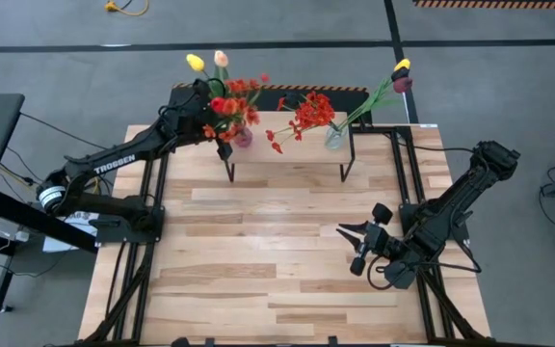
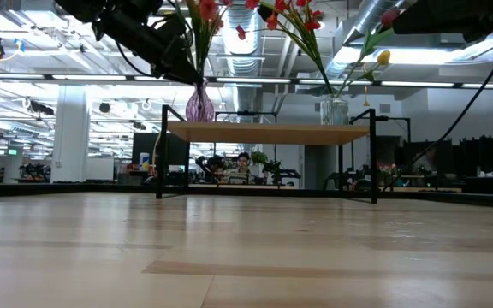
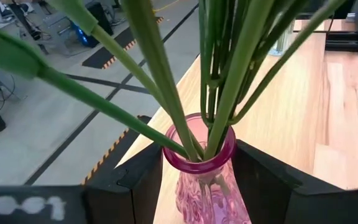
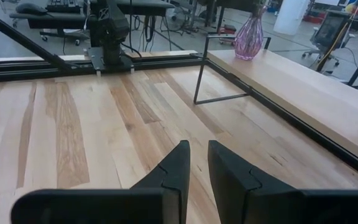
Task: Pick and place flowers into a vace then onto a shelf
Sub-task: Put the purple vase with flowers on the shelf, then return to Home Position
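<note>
A pink glass vase (image 3: 207, 186) stands upright on the left end of the shelf (image 1: 287, 159), filled with green-stemmed flowers (image 1: 227, 101): yellow and cream tulips and orange-red sprays. My left gripper (image 3: 199, 158) is closed around this vase. A clear vase (image 1: 334, 138) with an orange-red spray and yellow and maroon tulips stands on the shelf's right end. My right gripper (image 4: 197, 155) hovers over the table's right part, slightly open and with nothing in it. My left gripper has the pink vase's upper body just under the rim (image 3: 229, 155) between its two fingers (image 3: 263, 180). It comes nearly level from the table's left side. The vase is upright, its base (image 2: 199, 118) on the shelf top, and the stems rise above the fingers.
The shelf's thin black legs (image 1: 231, 172) stand on the far part of the plank table (image 1: 258, 270). Black frame rails (image 1: 408, 183) run along the table's left and right sides. Bare planks lie in front of the shelf.
</note>
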Controlling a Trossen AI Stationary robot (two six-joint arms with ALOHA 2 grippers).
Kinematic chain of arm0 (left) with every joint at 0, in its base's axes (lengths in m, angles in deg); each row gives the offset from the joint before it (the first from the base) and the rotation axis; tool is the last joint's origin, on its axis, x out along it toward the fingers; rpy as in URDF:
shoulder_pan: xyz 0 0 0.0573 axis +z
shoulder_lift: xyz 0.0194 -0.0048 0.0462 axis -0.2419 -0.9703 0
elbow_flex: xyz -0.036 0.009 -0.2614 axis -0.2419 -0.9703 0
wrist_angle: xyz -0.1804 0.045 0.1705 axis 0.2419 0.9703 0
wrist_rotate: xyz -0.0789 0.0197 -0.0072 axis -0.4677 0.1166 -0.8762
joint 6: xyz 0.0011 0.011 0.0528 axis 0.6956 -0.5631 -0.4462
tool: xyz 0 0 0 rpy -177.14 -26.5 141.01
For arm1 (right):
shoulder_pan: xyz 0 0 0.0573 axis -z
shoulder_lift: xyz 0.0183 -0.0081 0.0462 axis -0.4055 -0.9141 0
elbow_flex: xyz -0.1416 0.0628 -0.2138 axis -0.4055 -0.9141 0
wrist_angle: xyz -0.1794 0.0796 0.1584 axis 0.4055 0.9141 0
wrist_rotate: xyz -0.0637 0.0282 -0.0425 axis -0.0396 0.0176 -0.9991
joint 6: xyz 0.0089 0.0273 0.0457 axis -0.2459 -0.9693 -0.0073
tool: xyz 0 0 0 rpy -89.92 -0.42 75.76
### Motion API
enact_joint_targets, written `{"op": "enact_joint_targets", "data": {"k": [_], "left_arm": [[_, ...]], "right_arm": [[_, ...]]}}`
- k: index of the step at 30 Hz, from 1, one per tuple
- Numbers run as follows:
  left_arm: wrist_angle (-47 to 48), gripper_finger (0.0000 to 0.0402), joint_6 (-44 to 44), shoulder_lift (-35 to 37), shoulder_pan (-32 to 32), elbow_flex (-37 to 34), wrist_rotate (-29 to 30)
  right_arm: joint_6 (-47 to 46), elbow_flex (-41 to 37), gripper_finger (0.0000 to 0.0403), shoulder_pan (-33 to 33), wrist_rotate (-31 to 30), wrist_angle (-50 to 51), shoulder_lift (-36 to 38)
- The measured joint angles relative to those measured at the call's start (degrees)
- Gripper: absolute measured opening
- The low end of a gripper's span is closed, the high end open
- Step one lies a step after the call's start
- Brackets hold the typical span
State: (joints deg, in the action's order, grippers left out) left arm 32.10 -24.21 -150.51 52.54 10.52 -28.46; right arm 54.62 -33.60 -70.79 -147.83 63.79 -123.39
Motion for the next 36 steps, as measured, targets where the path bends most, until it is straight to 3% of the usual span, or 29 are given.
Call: {"op": "enact_joint_targets", "data": {"k": [5,18,36], "left_arm": [[0.78,0.0187,0.60,0.00,0.00,0.00,-0.01],[3.24,0.0278,0.78,-0.02,0.00,-0.04,0.33],[7.21,0.0284,-0.99,5.56,0.00,-0.02,1.09]], "right_arm": [[0.00,0.00,0.0052,0.00,0.17,0.00,0.00],[0.00,0.00,0.0052,0.00,0.22,-0.37,0.00],[0.00,0.00,0.0052,0.00,0.33,-0.39,-0.02]]}}
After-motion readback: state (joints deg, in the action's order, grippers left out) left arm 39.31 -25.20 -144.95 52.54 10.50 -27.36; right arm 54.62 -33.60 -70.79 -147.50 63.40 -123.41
